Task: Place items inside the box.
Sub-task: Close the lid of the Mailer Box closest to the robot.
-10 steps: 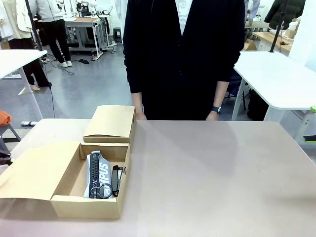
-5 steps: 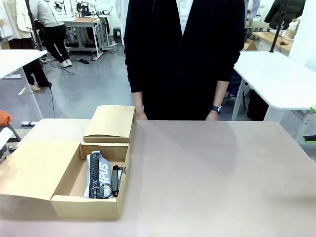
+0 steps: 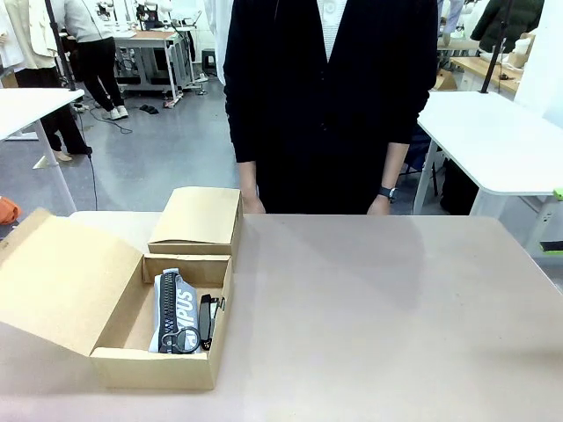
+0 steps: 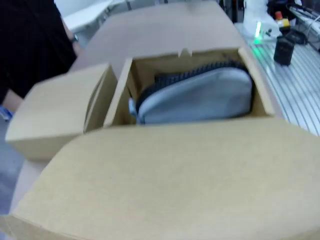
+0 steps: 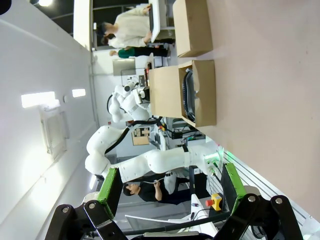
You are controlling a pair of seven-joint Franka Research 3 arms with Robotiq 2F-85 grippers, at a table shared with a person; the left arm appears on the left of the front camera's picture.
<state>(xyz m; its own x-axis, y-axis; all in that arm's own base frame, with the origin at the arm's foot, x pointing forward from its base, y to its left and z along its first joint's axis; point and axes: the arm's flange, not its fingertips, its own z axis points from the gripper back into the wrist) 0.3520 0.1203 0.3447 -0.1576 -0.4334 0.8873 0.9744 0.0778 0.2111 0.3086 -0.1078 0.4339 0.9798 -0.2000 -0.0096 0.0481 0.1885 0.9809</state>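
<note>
Lifted off the counter (image 3: 369,308) since a second ago, when it lay flat, the wide flap lid (image 3: 57,281) of the box (image 3: 158,365) now stands tilted up at the left side, apparently being swung toward closing by the left arm, whose hand cannot be made out in its own wrist view, so whether it is wide or narrow cannot be told. Inside the box lie the light grey pencil pouch (image 3: 176,309) and a black stapler (image 3: 207,318) just beside it, the pouch reaching up to about the rim of the walls. To finish the step well, the flap should be carried on over in a steady arc about its hinge, with the push kept near the free edge, so that the front lip drops outside the far wall rather than catching on the pouch. The smaller cardboard box (image 3: 198,220) sits closed, touching the open one at the far end. The right hand (image 5: 167,192) hangs wide and empty, well apart from the box, while the person (image 3: 330,97) stands waiting at the far side
</note>
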